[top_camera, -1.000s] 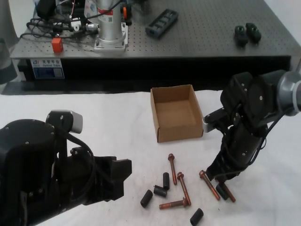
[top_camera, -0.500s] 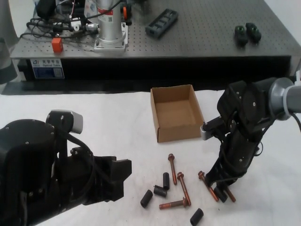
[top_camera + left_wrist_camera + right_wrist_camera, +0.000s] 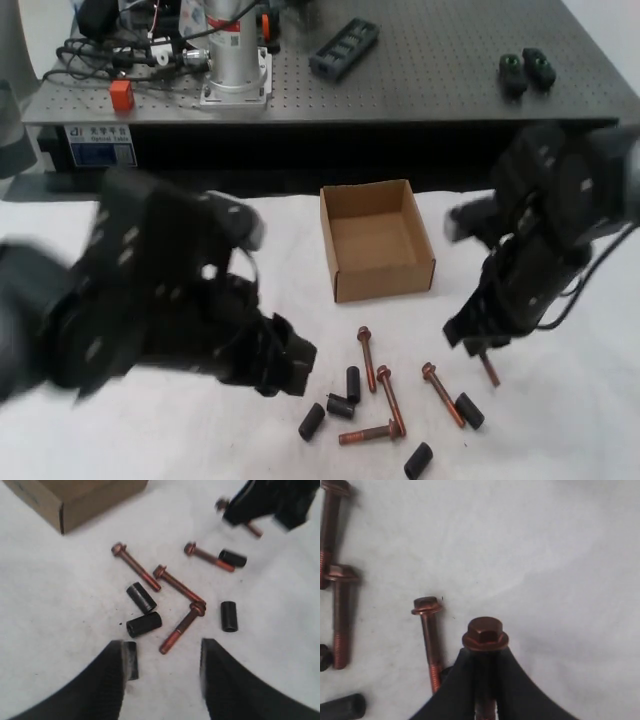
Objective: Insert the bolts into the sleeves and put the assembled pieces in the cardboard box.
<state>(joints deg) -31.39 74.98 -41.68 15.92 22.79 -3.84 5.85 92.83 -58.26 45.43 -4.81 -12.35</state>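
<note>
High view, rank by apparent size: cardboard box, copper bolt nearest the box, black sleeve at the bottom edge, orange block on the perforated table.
1. Brown cardboard box
2. Copper bolt
3. Black cylindrical sleeve
4. Small orange block

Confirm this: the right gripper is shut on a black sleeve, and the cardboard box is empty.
Wrong on one count: the right gripper is shut on a copper bolt, as the right wrist view shows. The box is indeed empty.
</note>
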